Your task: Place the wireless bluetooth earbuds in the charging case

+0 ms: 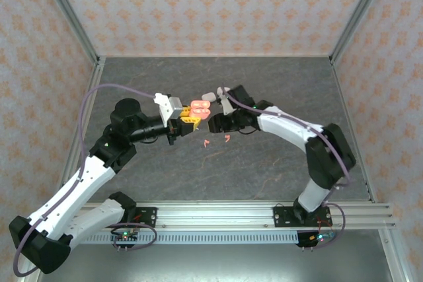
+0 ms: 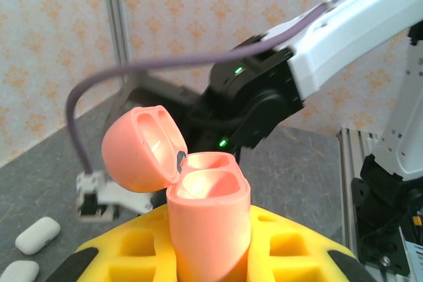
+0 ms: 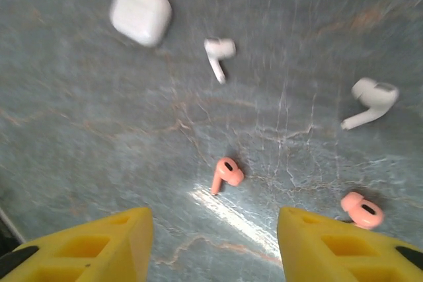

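Observation:
My left gripper (image 1: pixel 187 115) (image 2: pixel 210 246) is shut on a salmon charging case (image 1: pixel 199 108) (image 2: pixel 209 196). It holds the case upright above the table, with the lid (image 2: pixel 141 148) swung open and both wells empty. Two salmon earbuds (image 1: pixel 207 142) (image 1: pixel 228 138) lie on the table just in front. My right gripper (image 1: pixel 213 123) (image 3: pixel 215 232) hovers over them, open, with nothing between its yellow fingers (image 3: pixel 89 246). One salmon earbud (image 3: pixel 227 174) lies below the gap. The other (image 3: pixel 362 210) lies by the right finger. Two white earbuds (image 3: pixel 220 51) (image 3: pixel 371 98) lie farther off.
A closed white case (image 3: pixel 140 12) rests on the grey table beyond the white earbuds. Two white cases (image 1: pixel 208 96) (image 1: pixel 222 90) (image 2: pixel 38 234) (image 2: pixel 16 272) lie behind the grippers. The right arm (image 2: pixel 277 90) stands close to the right of the held case.

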Robot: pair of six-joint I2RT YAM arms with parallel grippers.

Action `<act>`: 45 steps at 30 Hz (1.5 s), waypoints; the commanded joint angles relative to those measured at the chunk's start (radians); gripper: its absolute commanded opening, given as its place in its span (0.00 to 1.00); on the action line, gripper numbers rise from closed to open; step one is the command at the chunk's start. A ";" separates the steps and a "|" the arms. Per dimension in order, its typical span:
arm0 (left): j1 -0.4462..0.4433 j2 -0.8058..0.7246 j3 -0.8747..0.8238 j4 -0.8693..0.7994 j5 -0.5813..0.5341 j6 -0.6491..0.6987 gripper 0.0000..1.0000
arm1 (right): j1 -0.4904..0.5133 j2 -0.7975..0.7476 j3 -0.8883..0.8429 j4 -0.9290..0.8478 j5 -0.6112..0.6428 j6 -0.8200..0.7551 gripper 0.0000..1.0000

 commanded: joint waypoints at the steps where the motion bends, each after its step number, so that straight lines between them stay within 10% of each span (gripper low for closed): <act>1: -0.003 -0.015 0.056 -0.049 0.034 0.037 0.00 | 0.024 0.080 0.065 0.012 -0.022 -0.058 0.51; 19: -0.003 -0.003 0.059 -0.033 0.011 0.019 0.00 | 0.081 0.358 0.251 -0.108 -0.051 -0.161 0.40; 45: -0.002 0.032 0.085 -0.050 0.003 0.017 0.00 | 0.090 0.298 0.120 -0.156 -0.020 -0.172 0.27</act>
